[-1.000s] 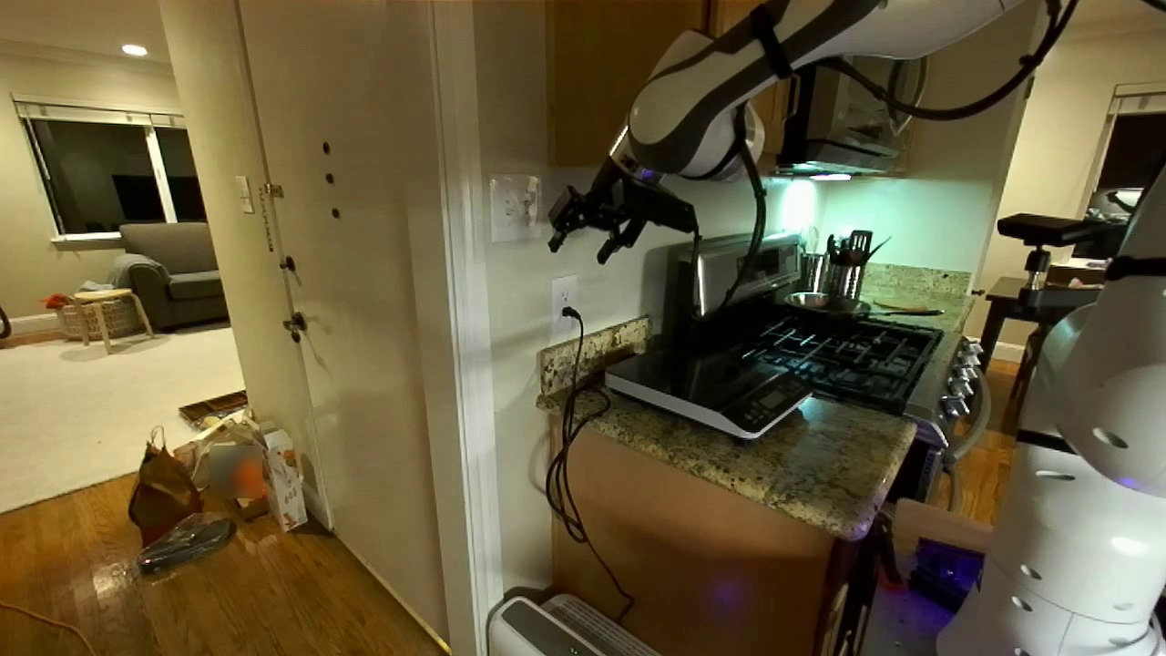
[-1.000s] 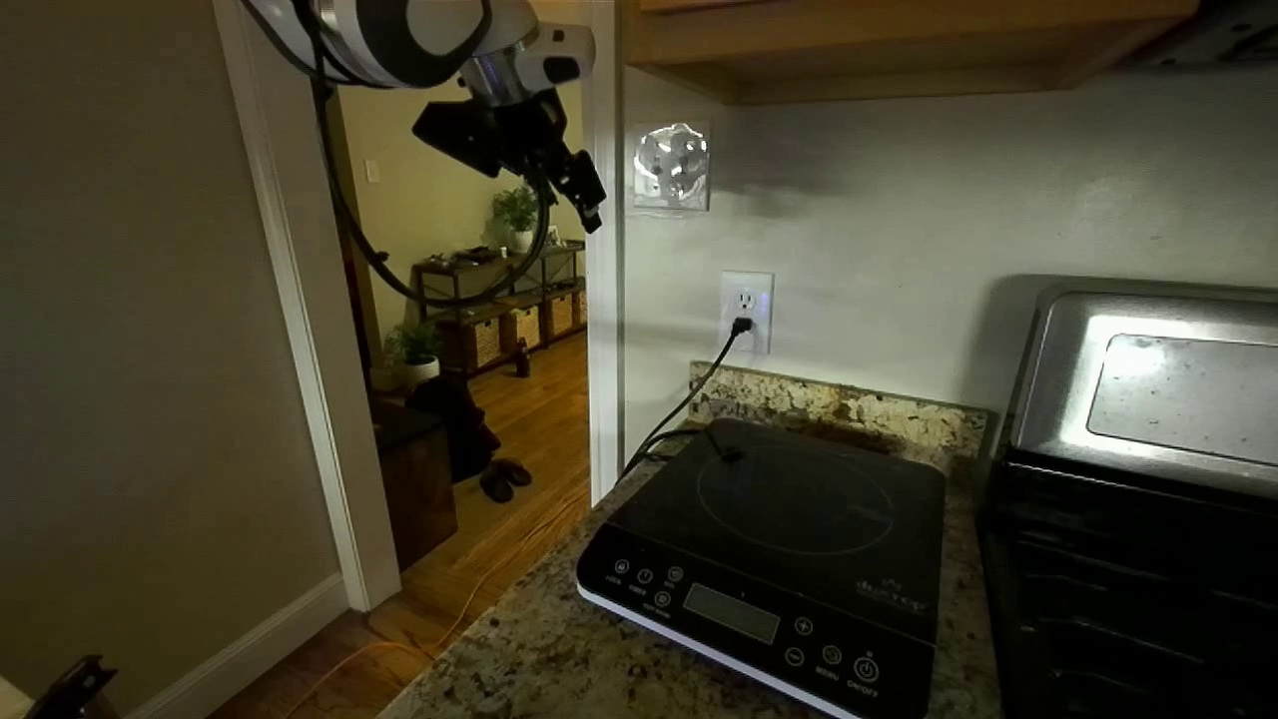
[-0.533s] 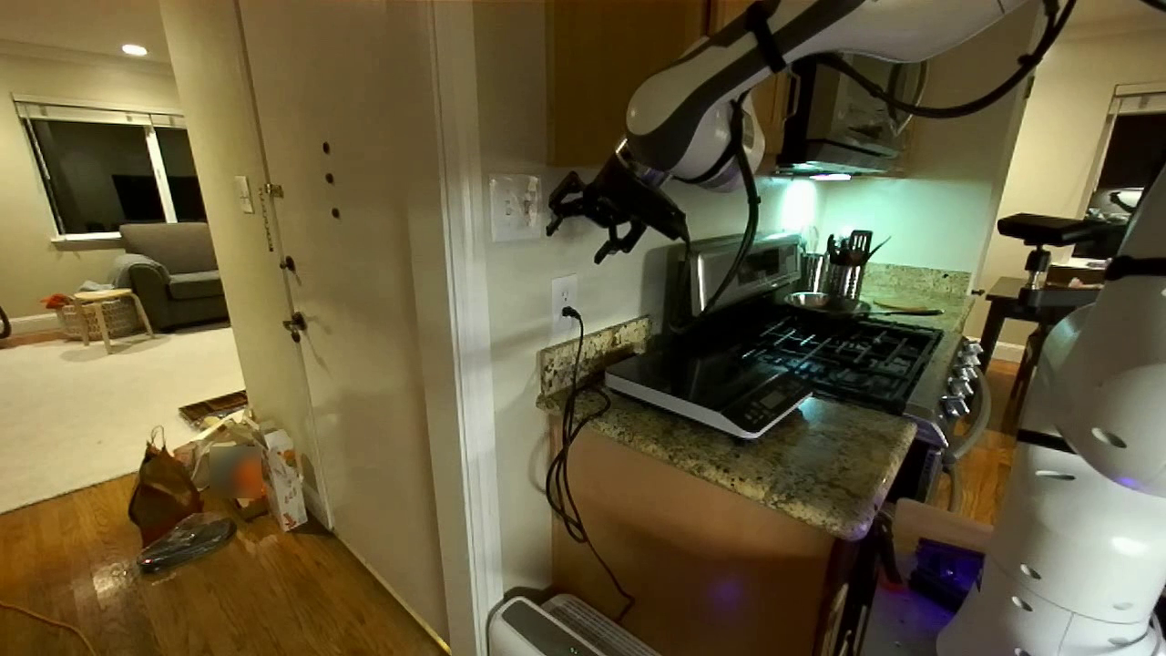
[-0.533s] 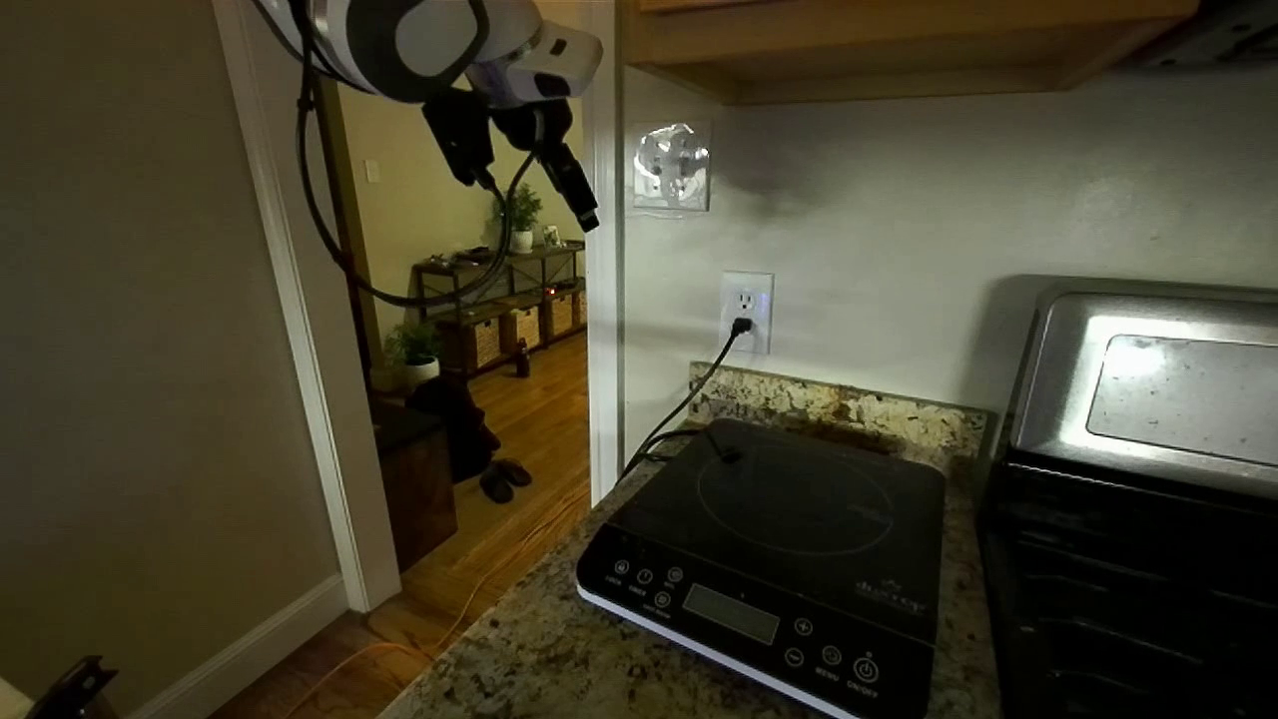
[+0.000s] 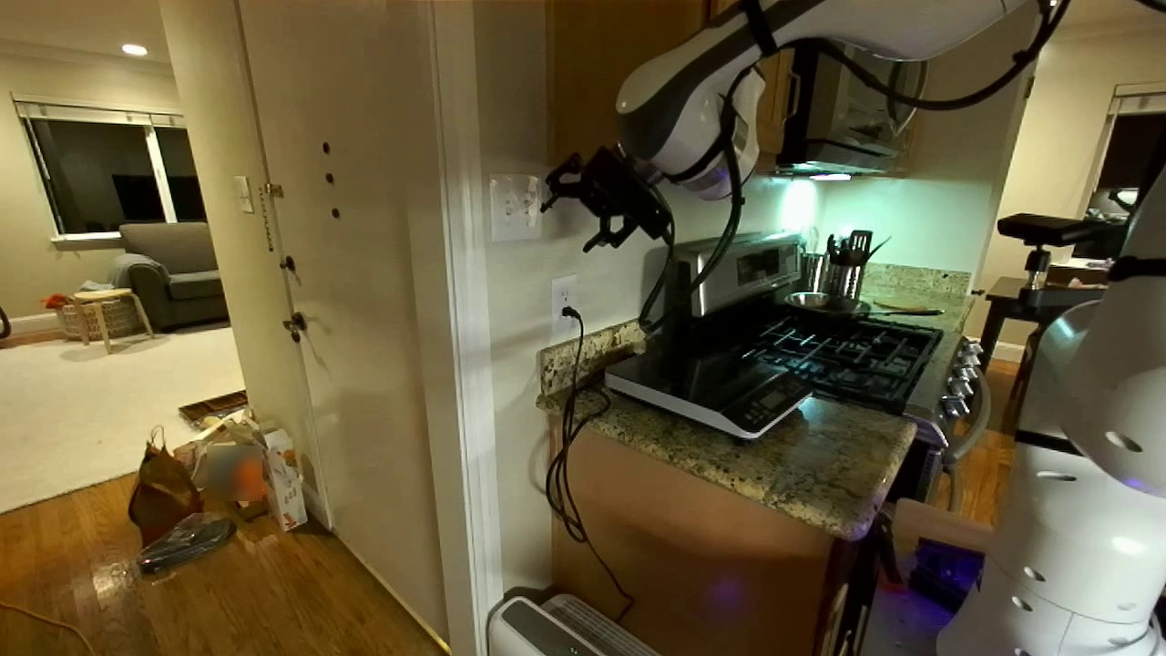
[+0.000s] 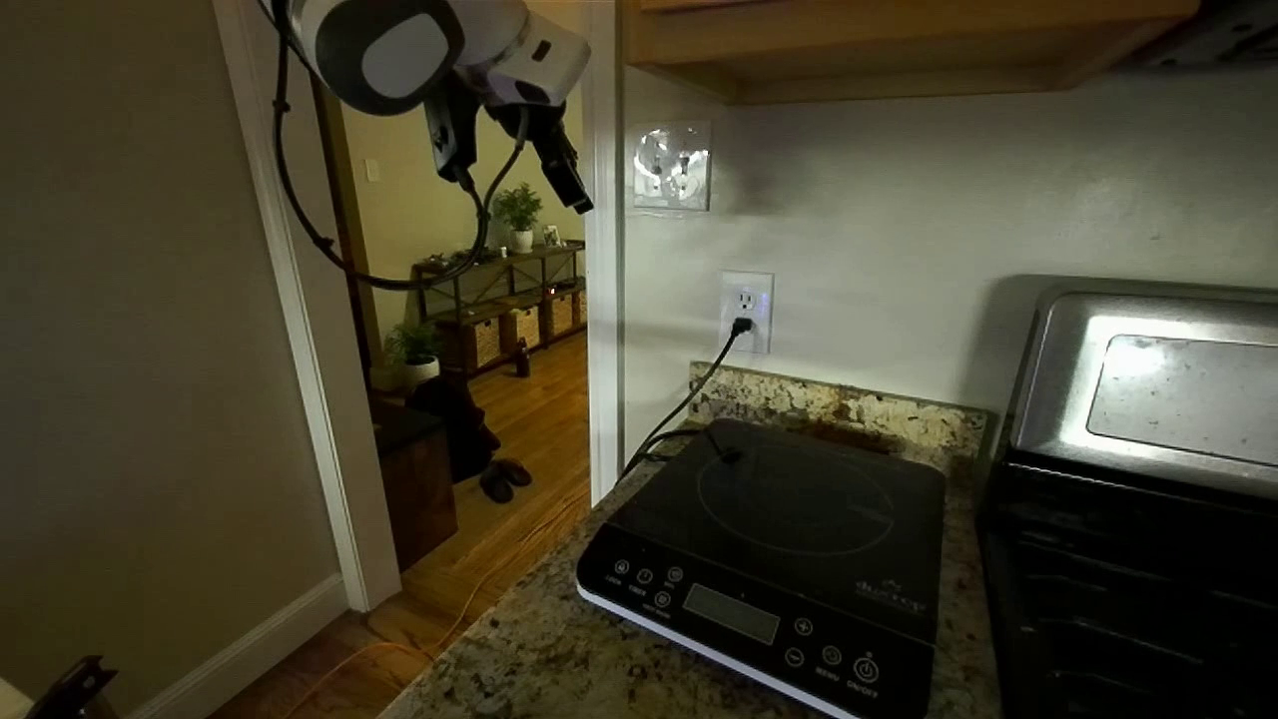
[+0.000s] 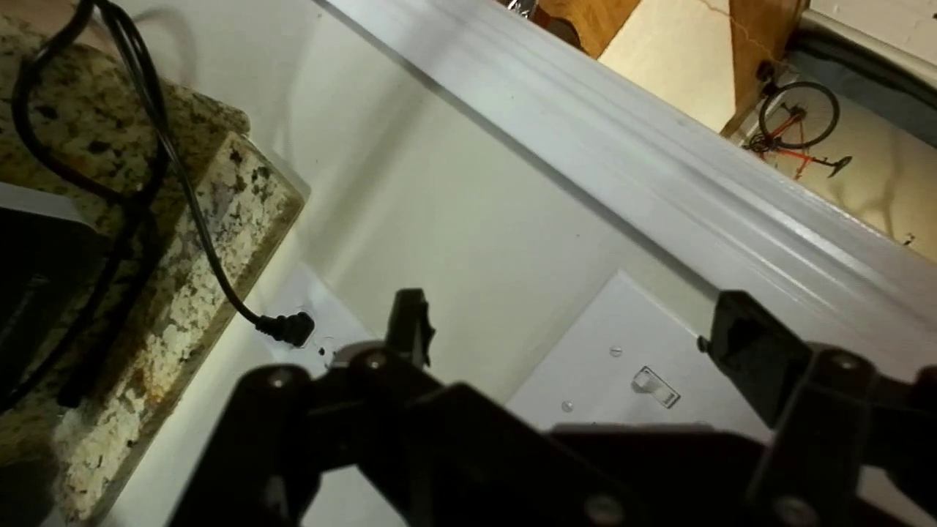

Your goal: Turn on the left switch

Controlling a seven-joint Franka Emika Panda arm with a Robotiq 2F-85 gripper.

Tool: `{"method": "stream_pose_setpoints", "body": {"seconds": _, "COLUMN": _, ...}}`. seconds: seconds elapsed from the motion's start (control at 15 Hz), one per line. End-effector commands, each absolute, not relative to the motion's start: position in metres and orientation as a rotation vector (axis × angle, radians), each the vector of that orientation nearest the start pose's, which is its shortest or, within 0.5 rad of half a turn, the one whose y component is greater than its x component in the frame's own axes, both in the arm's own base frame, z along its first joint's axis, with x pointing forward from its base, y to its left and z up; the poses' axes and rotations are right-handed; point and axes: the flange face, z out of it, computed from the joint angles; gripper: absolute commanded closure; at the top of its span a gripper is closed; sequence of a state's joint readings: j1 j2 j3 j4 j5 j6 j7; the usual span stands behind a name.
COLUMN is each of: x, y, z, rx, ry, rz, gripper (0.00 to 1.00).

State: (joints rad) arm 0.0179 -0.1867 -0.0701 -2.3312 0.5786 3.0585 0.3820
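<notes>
Wall (image 6: 899,210), pale: is rising along the far side.
Robot arm (image 5: 692,100), white and grey: is reaching in from the near side toward the wall.
Stove (image 5: 847,355), black-grated: is standing at right.
Counter (image 5: 774,474), speckled stone: is lying left of the stove.
Door trim (image 5: 466,301), white: is running upright at the wall's left end.
Cooktop (image 6: 794,499), black, portable: is resting flat on the counter, between the stove and the door trim.
Hand (image 7: 569,315), black: is hovering clear of the wall, released, its two fingers (image 7: 758,355) standing wide apart.
Wall plate (image 7: 604,384), white: is sitting on the wall, just right of the door trim, near the hand.
Outlet plate (image 6: 764,312), white: is sitting lower on the wall, right of the wall plate.
Plug (image 7: 291,329), black: is filling the lower half of the outlet plate.
Left switch (image 7: 655,386), white, small: is sitting in the wall plate on the side toward the door trim, showing between the fingers in the wrist view and standing apart from them; its setting is proving unreadable.
</notes>
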Motion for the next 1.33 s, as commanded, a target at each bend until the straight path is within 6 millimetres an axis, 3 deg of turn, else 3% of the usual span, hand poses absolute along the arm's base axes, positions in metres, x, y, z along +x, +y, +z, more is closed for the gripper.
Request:
{"method": "stream_pose_setpoints", "body": {"seconds": 0.0, "x": 0.518, "y": -0.070, "z": 0.514, "rx": -2.176, "ry": 1.168, "rz": -1.084, "gripper": 0.00}}
{"method": "stream_pose_setpoints", "body": {"seconds": 0.2, "x": 0.513, "y": -0.072, "z": 0.517, "rx": -2.156, "ry": 1.178, "rz": -1.088, "gripper": 0.00}}
{"method": "stream_pose_setpoints", "body": {"seconds": 0.47, "x": 0.514, "y": -0.076, "z": 0.517, "rx": -1.990, "ry": 1.321, "rz": -1.044, "gripper": 0.00}}
{"method": "stream_pose_setpoints", "body": {"seconds": 0.73, "x": 0.515, "y": -0.084, "z": 0.529, "rx": -1.823, "ry": 1.406, "rz": -1.051, "gripper": 0.00}}
{"method": "stream_pose_setpoints", "body": {"seconds": 1.27, "x": 0.547, "y": -0.090, "z": 0.553, "rx": -1.698, "ry": 1.423, "rz": -1.117, "gripper": 0.00}}
